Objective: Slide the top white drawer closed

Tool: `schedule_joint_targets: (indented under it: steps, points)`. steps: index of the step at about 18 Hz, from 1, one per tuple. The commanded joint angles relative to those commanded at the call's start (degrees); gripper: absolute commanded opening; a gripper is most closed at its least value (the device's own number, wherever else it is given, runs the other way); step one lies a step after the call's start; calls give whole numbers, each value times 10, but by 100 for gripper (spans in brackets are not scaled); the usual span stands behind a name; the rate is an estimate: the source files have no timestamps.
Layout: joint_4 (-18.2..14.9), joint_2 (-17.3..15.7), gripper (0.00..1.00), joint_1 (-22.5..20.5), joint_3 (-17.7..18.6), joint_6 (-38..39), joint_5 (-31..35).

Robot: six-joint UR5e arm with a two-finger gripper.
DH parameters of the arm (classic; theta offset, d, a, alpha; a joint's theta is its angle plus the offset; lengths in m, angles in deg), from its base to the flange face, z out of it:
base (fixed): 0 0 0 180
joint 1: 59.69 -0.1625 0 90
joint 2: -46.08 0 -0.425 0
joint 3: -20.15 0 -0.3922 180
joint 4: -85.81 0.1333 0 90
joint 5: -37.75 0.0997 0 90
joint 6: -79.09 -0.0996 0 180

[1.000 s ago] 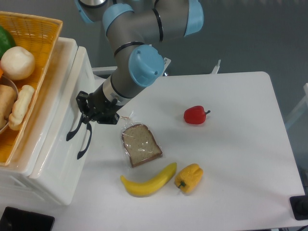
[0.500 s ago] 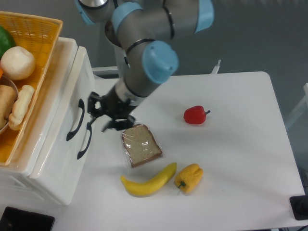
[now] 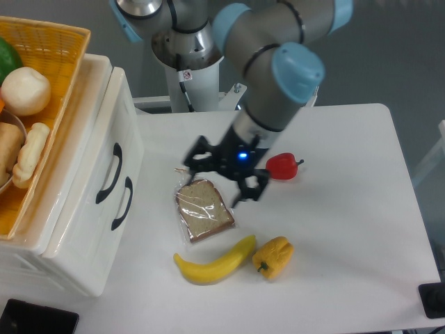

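The top white drawer (image 3: 111, 118) is the upper strip of the white cabinet's front at the left, with its black curved handle (image 3: 108, 174). Its front looks flush with the lower drawer, whose handle (image 3: 124, 203) sits just beside. My gripper (image 3: 215, 182) is open and empty. It hovers over the table to the right of the cabinet, above the far edge of a bagged bread slice (image 3: 203, 209), well apart from the drawer.
A wicker basket (image 3: 59, 52) with food sits on top of the cabinet. On the table lie a banana (image 3: 215, 263), a yellow pepper (image 3: 272, 256) and a red pepper (image 3: 281, 167) close to my right finger. The robot base (image 3: 188, 76) stands behind.
My gripper has left the drawer handles and swung right, from the cabinet front to above the bread slice. The drawer front stays flush.
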Motion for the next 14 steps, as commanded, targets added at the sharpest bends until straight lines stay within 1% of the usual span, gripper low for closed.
schedule_joint_targets:
  steps: [2, 4, 8, 10, 14]
  points:
    - [5, 18, 100, -5, -15, -51, 47]
    - [5, 31, 100, -14, -19, -112, 86]
    - [6, 48, 100, -33, -25, -230, 134]
    - [5, 60, 100, -40, -32, -252, 154]
    - [6, 82, 100, -45, -47, -253, 177]
